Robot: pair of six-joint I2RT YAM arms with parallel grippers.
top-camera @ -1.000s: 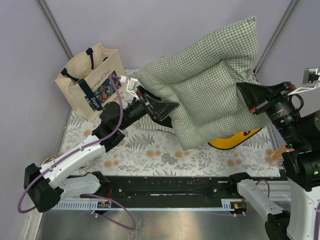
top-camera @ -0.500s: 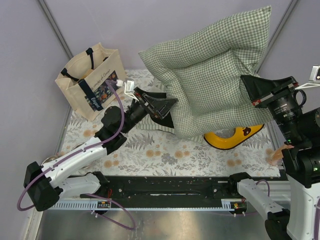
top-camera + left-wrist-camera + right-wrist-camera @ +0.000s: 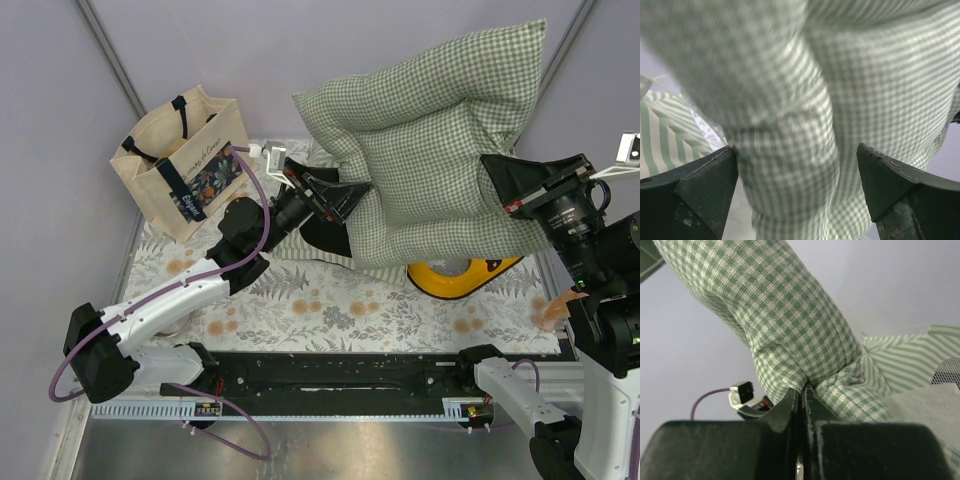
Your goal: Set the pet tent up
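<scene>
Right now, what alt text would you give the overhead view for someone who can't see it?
The right gripper pinches a green checked cushion by its edge and holds it up over a floral table, while the open left gripper sits at its other side. A tote stands far left; a yellow object and the striped tent show beneath.

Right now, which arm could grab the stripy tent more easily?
Probably the left. The left gripper is open and holds nothing, and the tent lies close by it. The right gripper is shut on the cushion, holding it up in the air, so it is busy.
</scene>
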